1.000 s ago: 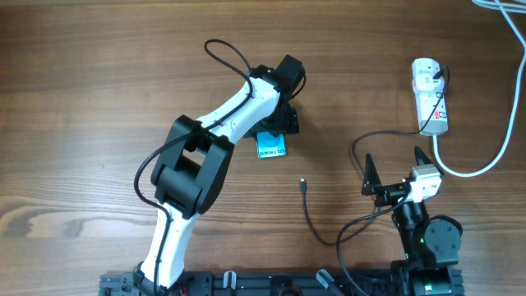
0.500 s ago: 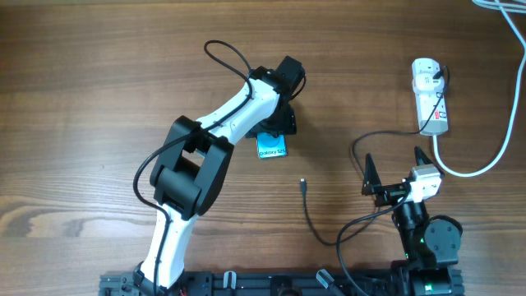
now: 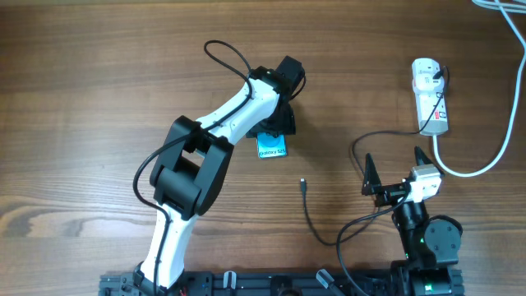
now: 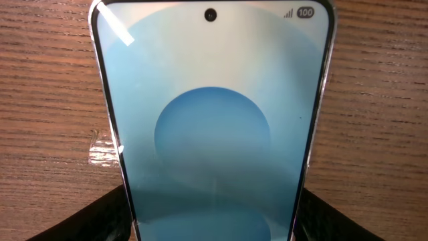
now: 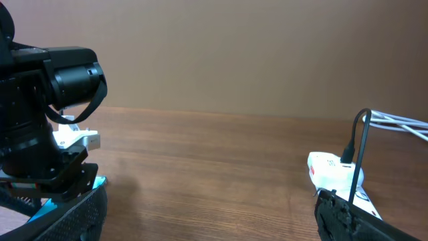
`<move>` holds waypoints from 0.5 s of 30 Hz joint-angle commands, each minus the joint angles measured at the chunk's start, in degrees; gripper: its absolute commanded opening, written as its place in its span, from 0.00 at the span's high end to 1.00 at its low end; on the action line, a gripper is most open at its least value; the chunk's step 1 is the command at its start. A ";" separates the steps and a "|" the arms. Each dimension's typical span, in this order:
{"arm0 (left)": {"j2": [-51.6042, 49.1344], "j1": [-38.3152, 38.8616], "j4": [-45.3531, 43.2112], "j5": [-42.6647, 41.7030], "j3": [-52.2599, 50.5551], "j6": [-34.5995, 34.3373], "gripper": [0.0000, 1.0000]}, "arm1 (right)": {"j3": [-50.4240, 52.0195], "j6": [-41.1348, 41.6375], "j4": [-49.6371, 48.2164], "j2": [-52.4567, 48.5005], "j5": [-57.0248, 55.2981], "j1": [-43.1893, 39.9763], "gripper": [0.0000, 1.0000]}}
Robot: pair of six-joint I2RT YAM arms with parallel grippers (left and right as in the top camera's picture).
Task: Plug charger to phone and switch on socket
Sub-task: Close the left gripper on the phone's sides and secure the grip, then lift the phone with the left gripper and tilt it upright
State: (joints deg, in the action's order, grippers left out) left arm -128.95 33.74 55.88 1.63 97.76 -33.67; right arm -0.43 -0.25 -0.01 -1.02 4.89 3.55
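The phone point(image 3: 272, 147) lies flat on the wooden table point(image 3: 99, 82) near its middle. Its long axis runs roughly from the far side to the near side, and the short end with small dark text points toward the robot bases. Its bright screen point(image 4: 214, 127) faces up.

The left arm reaches forward and bends over the phone, with the left gripper point(image 3: 279, 125) covering the far part. In the wrist view its dark fingers point(image 4: 100, 214) press against both long edges, pinching the phone between them.

The charger point(image 3: 302, 184) has its small tip lying loose on the wood, to the right of the phone and apart from it. Its thin black cable loops toward the near edge, then runs up to the right. There its black plug point(image 5: 354, 144) sits in the socket point(image 3: 429, 94), a white strip lying lengthwise at the far right, with a white cord point(image 3: 493, 156) curving away.

The right gripper point(image 3: 393, 168) is held low by its base, its fingers spread wide and holding nothing.
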 commanded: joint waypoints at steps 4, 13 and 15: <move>-1.33 0.17 0.44 0.35 -1.49 0.22 0.29 | 0.11 0.44 -0.13 0.22 0.04 -0.20 0.00; -0.90 0.15 1.99 0.11 0.20 0.22 0.34 | 0.11 0.42 -0.13 0.22 0.04 -0.20 0.00; -0.68 0.15 1.99 -0.07 0.20 0.24 0.34 | 0.11 0.42 -0.13 0.22 0.04 -0.20 0.00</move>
State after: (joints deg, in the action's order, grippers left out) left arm -128.88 33.74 56.97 1.63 98.10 -33.67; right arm -0.45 -0.25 -0.01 -0.99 4.86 3.55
